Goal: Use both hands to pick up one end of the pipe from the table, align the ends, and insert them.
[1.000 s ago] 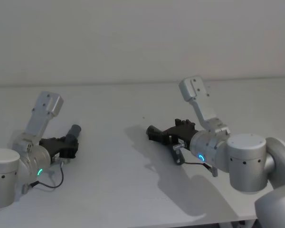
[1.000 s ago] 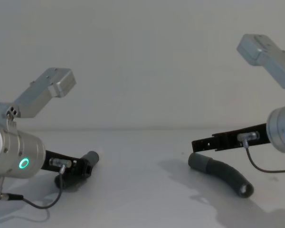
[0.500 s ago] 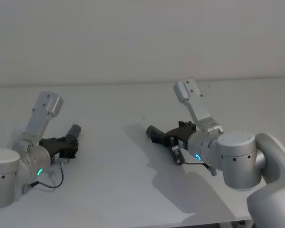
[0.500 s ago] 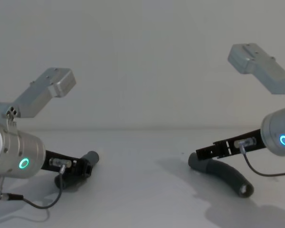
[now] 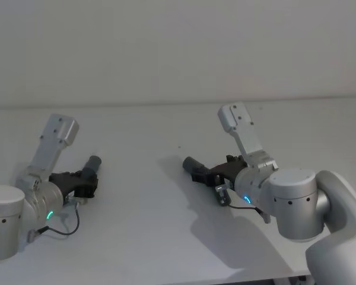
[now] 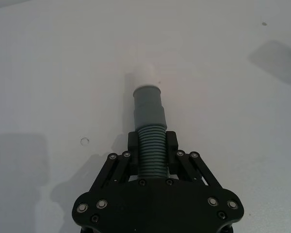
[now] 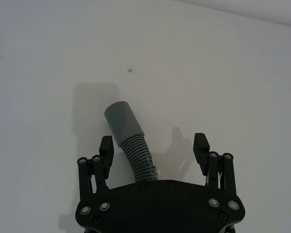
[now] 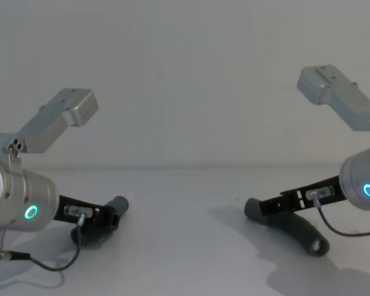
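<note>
- At the lower left of the head view, the left claw (image 5: 83, 183) grips the left pipe piece (image 5: 92, 165) low on the white counter (image 5: 142, 231). In the left wrist view its fingers (image 6: 170, 141) are narrow against the ribbed section. The left cuff (image 6: 149, 104) and white plug tip (image 6: 146, 75) stick out past the fingertips.
- Right of centre in the head view, the right claw (image 5: 212, 173) stands wide around the right pipe piece (image 5: 193, 163), which lies on the counter. In the right wrist view the ribbed hose runs between the spread fingers (image 7: 105, 145), nearer one finger than the other. I cannot tell whether it touches that finger. The right cuff (image 7: 123, 121) lies beyond the tips.
- Against the frame a second ago, the right claw has come down. In the chest view it hung above the cuff then, and now it sits level with it, straddling the hose. The left claw and its piece look unchanged.
- In the head view the left piece's long axis runs from lower left to upper right, plug end leading toward the frame's middle. The right piece's cuff points to the upper left. In the chest view the right piece bows from the cuff at its left down to an open end at the lower right.
</note>
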